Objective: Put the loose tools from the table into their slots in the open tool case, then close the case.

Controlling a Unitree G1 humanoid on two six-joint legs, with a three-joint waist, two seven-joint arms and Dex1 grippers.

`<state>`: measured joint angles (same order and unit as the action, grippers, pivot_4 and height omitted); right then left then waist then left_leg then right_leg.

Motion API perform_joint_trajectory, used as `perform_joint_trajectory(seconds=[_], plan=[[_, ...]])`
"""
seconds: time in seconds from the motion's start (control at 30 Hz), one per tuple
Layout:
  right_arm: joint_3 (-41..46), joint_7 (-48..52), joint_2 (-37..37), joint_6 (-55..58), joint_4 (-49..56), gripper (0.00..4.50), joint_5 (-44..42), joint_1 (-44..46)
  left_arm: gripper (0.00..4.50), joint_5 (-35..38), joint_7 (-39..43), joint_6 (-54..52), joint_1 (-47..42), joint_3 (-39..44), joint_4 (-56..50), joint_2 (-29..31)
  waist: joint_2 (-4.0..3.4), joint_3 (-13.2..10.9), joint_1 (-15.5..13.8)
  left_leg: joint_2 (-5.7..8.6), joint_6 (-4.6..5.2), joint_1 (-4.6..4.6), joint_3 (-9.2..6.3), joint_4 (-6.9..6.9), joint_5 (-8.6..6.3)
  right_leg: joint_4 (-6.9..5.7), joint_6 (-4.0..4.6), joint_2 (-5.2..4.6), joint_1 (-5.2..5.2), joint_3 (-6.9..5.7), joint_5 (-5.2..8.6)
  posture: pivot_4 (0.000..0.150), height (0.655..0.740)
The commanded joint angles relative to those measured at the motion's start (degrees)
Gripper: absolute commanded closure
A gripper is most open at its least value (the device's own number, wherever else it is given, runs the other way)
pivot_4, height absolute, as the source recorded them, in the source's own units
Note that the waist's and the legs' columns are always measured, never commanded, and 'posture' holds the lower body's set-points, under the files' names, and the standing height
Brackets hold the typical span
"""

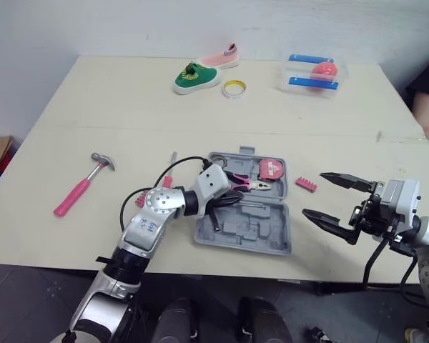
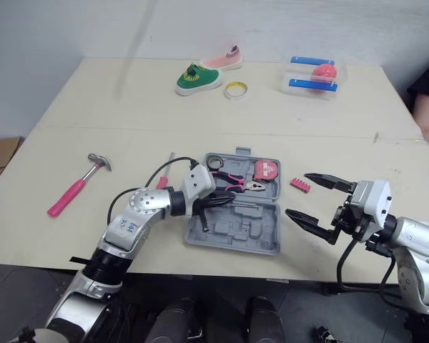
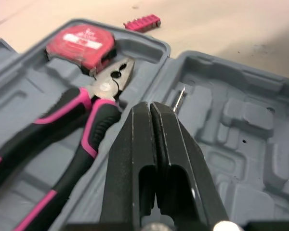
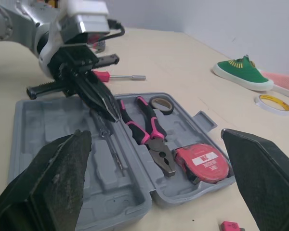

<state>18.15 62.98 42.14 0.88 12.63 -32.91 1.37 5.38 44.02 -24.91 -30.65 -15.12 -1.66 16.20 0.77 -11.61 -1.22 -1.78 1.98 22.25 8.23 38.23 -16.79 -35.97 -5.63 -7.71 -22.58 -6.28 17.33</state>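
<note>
At the front of the counter (image 1: 114,107): tool case (image 1: 272,239), grey moulded plastic, lying open flat.

- Far half: pliers (image 1: 243,186) with black-and-pink grips and a steel nose, which touches a red tape measure (image 1: 273,170). The white print on its label is too small to read. Small dark tape roll (image 4: 161,104) sits by the grips.
- Near half: shaped recesses, with one thin steel shaft (image 4: 111,144) lying in them.
- Left hand (image 3: 151,107): black fingers pressed together with nothing between them, tip over the case beside the pliers' grips.
- Right hand (image 1: 313,194): spread wide, holding nothing, just right of the case.
- Loose on the counter:
  - Pink toothed bit strip (image 1: 306,185), between the case and the right hand.
  - Screwdriver (image 1: 172,163), pink handle and steel shaft, just left of the case.
  - Hammer (image 1: 80,187), pink grip and steel claw head, well left.
</note>
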Motion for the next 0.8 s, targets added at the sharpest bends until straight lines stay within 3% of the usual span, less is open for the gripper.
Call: perform_joint_trajectory(seconds=[0.03, 0.2, 0.8], plan=[[1.14, -1.05, 0.68, 1.41, 2.62, 0.00, -1.12, 0.23, 4.48, -0.65, 0.32, 1.74, 0.93, -1.66, -0.41, 0.28, 0.00, 0.00, 0.00, -0.01, 0.00, 0.00, 0.00, 0.00, 0.00, 0.00, 0.00, 0.00, -0.01, 0.00, 0.00, 0.150, 0.7400], [1.30, -0.81, 0.43, 1.16, 2.25, 0.00, -0.75, -0.08, 4.48, -2.30, 0.73, 1.78, 0.74, -3.62, 2.39, 1.11, 0.00, 0.00, -0.10, 0.02, 0.02, 0.01, 0.00, 0.00, -0.02, 0.01, 0.01, -0.03, 0.00, 0.00, 0.00, 0.150, 0.7400], [2.90, 4.35, -0.05, -5.46, -4.61, 0.00, -0.71, -2.21, 4.48, -5.40, -1.88, -13.45, 1.28, -8.57, 6.09, 3.30, 0.07, 0.94, 0.00, -0.02, 0.02, -0.19, 0.02, -0.07, -0.11, 0.06, 0.04, -0.04, 0.15, 0.00, -0.02, 0.150, 0.7400]])
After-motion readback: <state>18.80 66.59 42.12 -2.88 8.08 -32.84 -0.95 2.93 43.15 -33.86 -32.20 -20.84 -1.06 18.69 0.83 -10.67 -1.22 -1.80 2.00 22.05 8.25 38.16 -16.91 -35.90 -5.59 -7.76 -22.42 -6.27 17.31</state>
